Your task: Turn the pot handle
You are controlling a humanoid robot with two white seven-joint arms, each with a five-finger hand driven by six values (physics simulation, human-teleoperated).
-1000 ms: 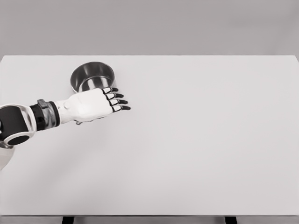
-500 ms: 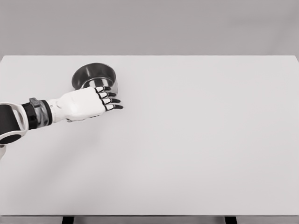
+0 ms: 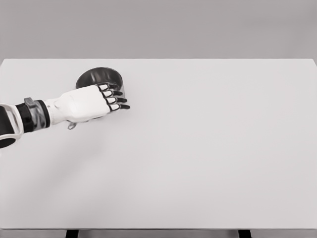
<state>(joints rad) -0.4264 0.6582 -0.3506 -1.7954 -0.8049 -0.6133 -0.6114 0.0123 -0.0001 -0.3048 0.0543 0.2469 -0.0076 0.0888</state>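
Observation:
A steel pot point(image 3: 99, 77) stands on the white table point(image 3: 208, 148) at the back left. My left hand point(image 3: 115, 97) reaches in from the left edge and lies across the pot's near side, palm down. Its fingers point(image 3: 119, 99) point right, loosely bent and spread, over the pot's front wall. Most of the pot's handle is hidden under the palm. Only its small end point(image 3: 72, 126) sticks out below the wrist, pointing toward the lower left. I cannot see whether the palm touches the handle. The right arm is out of view.
The table's left edge runs close to my left forearm point(image 3: 29, 116). A grey wall rises behind the table's back edge.
My left hand has moved left and toward the back, covering more of the pot. The visible handle end has swung left with it.

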